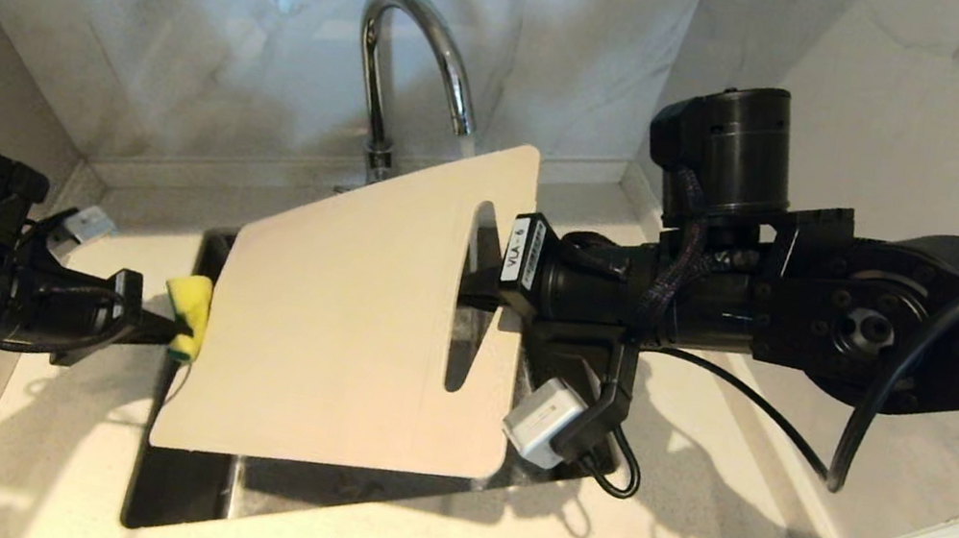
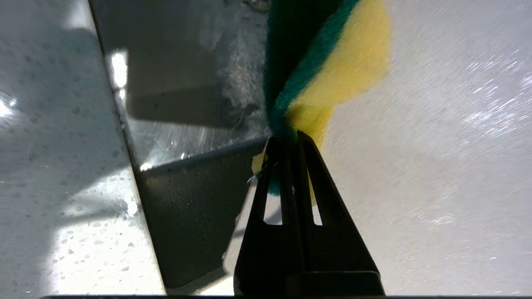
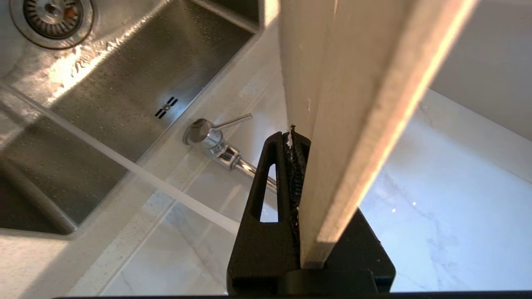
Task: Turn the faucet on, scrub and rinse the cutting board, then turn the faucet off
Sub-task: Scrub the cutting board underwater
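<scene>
Holding the cutting board (image 1: 347,305) tilted over the sink (image 1: 181,482), the right end effector (image 1: 475,293) pinches its short end by the handle slot. The left end effector (image 1: 172,333) is pressed together on a yellow-green sponge (image 1: 188,313) touching the board's opposite edge. At the bench's back edge, the faucet (image 1: 407,62) runs water behind the board.

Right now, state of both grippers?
Left gripper: shut on the sponge.
Right gripper: shut on the cutting board, held over the sink.
</scene>
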